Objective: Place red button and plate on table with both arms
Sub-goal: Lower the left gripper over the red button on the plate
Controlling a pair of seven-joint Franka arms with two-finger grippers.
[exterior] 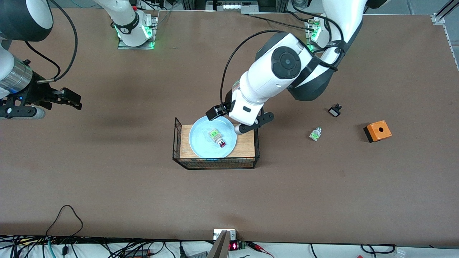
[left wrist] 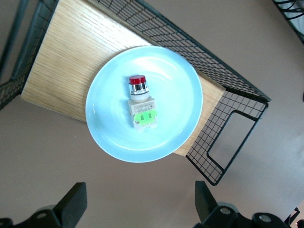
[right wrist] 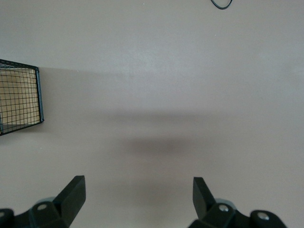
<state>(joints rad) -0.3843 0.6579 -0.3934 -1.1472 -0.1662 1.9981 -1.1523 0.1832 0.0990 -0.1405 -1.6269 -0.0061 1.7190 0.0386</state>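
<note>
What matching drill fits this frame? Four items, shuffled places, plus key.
Items:
1. red button
2. plate
3. orange box
4. right gripper

Places:
A. on the wood-topped wire rack
B. over bare table, open, waiting
C. lying in the plate
D. on the table toward the left arm's end

Pairs: 1-C, 2-A, 3-D, 4-B

The left gripper hangs open over the plate's rim.

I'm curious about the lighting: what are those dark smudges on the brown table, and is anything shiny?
Front view: a soft shadow lies on the table near the right gripper. Right wrist view: a dim blurred shadow band on bare table. Left wrist view: the plate shows faint pale sheen around the red button; open left gripper fingertips look sharp.
</note>
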